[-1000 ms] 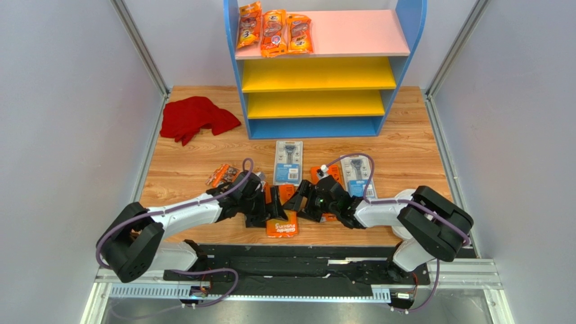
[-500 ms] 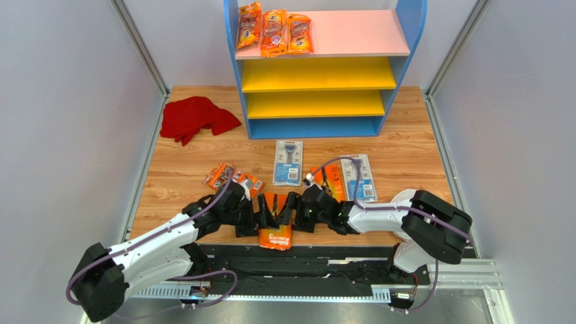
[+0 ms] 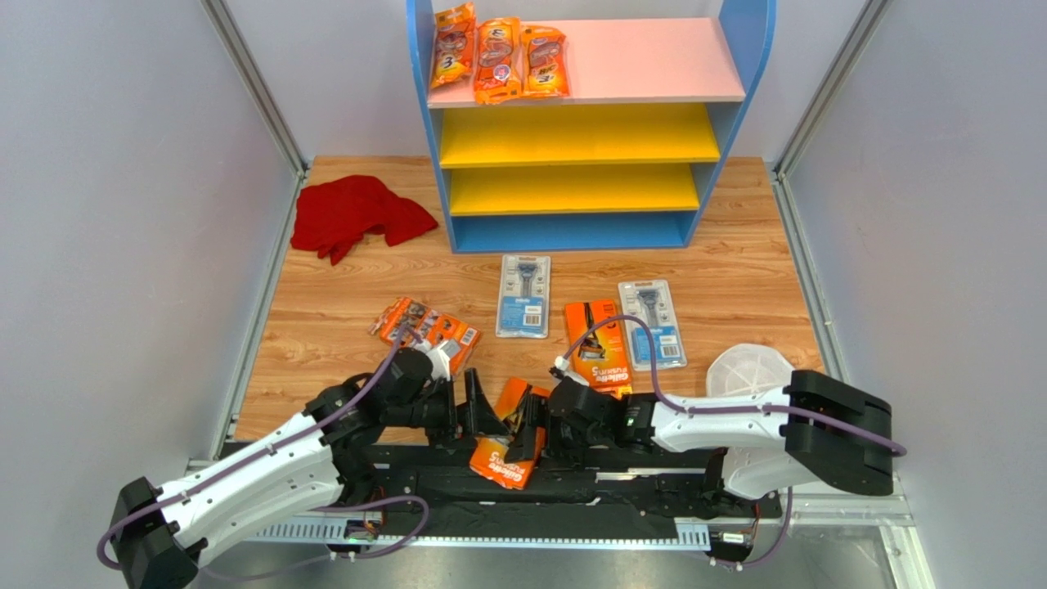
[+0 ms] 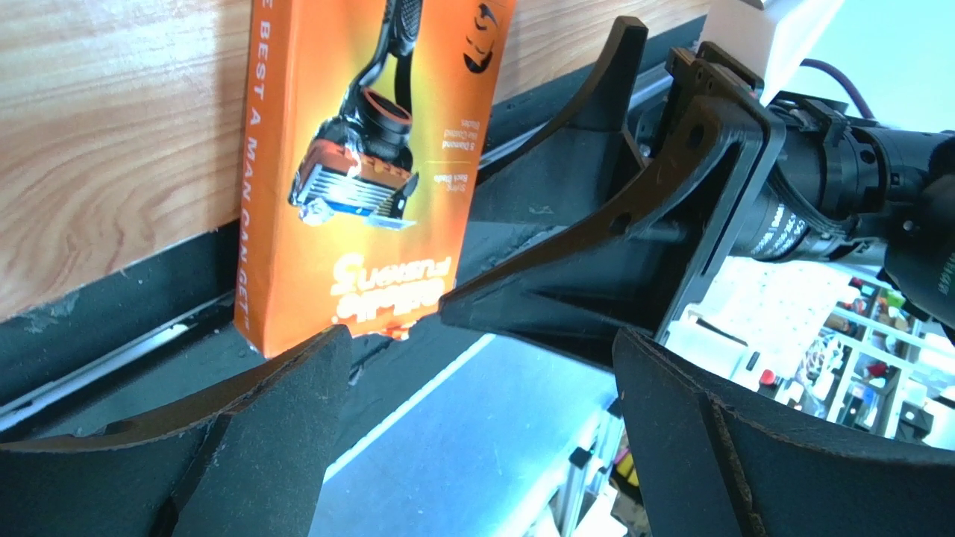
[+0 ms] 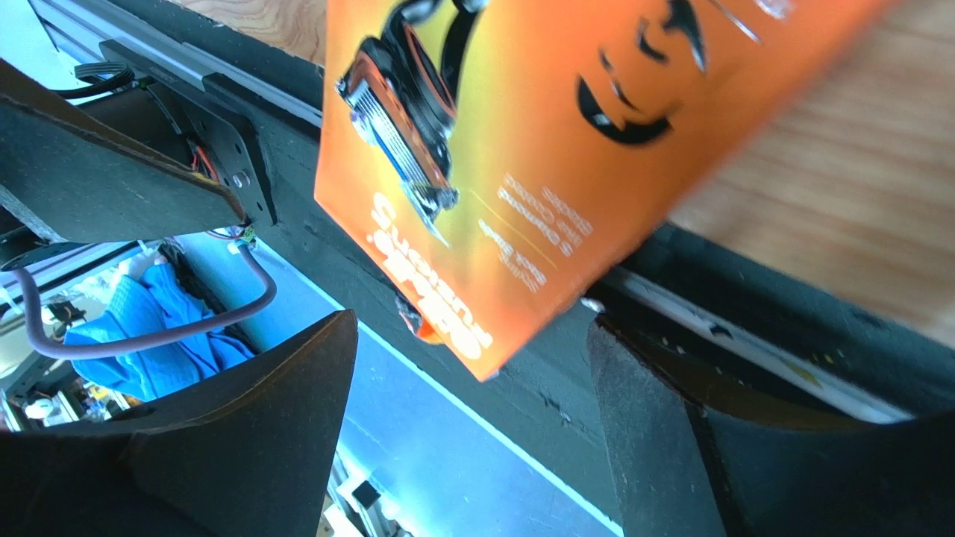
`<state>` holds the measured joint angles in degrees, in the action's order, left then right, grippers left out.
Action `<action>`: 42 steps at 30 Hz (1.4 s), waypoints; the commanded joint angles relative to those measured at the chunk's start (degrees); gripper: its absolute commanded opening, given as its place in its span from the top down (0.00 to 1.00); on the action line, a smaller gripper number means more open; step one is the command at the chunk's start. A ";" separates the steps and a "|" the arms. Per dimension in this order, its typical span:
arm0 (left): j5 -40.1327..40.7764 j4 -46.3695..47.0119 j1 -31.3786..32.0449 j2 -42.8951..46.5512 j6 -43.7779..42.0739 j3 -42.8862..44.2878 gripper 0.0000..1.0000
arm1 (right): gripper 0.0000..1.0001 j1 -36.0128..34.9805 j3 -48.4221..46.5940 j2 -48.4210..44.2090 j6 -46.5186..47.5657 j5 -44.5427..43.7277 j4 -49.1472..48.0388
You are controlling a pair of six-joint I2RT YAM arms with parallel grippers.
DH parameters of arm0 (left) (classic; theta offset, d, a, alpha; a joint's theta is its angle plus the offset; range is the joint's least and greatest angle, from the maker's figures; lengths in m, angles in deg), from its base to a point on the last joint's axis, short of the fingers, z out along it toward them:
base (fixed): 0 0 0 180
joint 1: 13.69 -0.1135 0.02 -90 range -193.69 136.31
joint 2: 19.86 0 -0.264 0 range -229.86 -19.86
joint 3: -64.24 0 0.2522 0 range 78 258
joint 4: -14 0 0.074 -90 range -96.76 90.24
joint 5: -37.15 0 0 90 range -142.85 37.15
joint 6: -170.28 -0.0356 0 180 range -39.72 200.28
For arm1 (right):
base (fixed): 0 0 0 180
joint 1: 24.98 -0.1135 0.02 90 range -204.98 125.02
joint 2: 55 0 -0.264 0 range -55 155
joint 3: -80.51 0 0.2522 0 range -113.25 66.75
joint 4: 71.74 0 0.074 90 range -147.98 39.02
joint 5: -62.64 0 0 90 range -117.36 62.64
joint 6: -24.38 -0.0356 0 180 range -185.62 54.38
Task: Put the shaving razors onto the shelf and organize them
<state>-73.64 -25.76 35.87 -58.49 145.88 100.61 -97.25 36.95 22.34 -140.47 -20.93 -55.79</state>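
Both arms reached low over the near edge of the worktop (image 3: 737,270), tips pointing at each other. Between them lay an orange Gillette Fusion razor box (image 3: 501,461), skewed, its near end hanging off the wood over the black base rail (image 3: 639,473).

The left end effector (image 3: 473,405) sat just left of the box with its jaws apart. In the left wrist view the left end effector (image 4: 480,356) held nothing, with the box (image 4: 359,168) beyond the fingers (image 4: 224,448) and the other arm's black fingers beside the box's right edge. Contact there could not be told.

The right end effector (image 3: 531,430) was just right of the box, jaws also spread wide. In the right wrist view the right end effector (image 5: 469,333) was not clamped on anything, and the box (image 5: 538,157) showed past the finger (image 5: 695,448) tips.

Other razors on the wood:
- orange packs (image 3: 427,324), near left
- grey-blue blister card (image 3: 524,296), centre
- second blister card (image 3: 651,323), to its right
- orange razor card (image 3: 596,347) between the two blister cards, with a purple cable across it

The shelf (image 3: 572,231) stood at the far centre. Three orange razor bags (image 3: 497,58) lay side by side on the left part of the pink top board (image 3: 651,61).

A red cloth (image 3: 356,215) lay far left. A round white dish (image 3: 750,368) sat near right, by the right arm.
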 commanded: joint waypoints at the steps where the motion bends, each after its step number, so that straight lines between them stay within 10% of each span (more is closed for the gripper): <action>1: 1.11 -3.53 0.36 2.77 1.90 -1.43 0.05 | 0.20 -1.29 2.11 -3.94 -3.54 -3.36 1.58; 14: 4.62 -2.74 0.54 2.25 1.37 -5.03 0.05 | 0.20 -3.05 13.72 -11.77 -9.44 -18.82 -9.22; 32: 4.19 6.22 0.45 -3.12 2.60 -7.67 0.05 | 0.25 -3.05 15.48 1.75 -6.72 -16.03 -33.65; 37: 5.15 2.45 0.45 -1.98 1.90 -6.27 0.05 | 0.69 -3.75 13.80 2.56 -5.48 -15.75 -33.76; 42: 7.70 -5.28 0.45 2.50 0.84 -2.84 0.04 | 0.78 -4.54 14.25 -5.16 -6.27 -19.53 -23.49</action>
<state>-68.11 -25.46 36.16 -59.38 147.69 93.64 -100.79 52.03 22.27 -148.05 -36.53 -85.84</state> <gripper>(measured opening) 0.954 0.274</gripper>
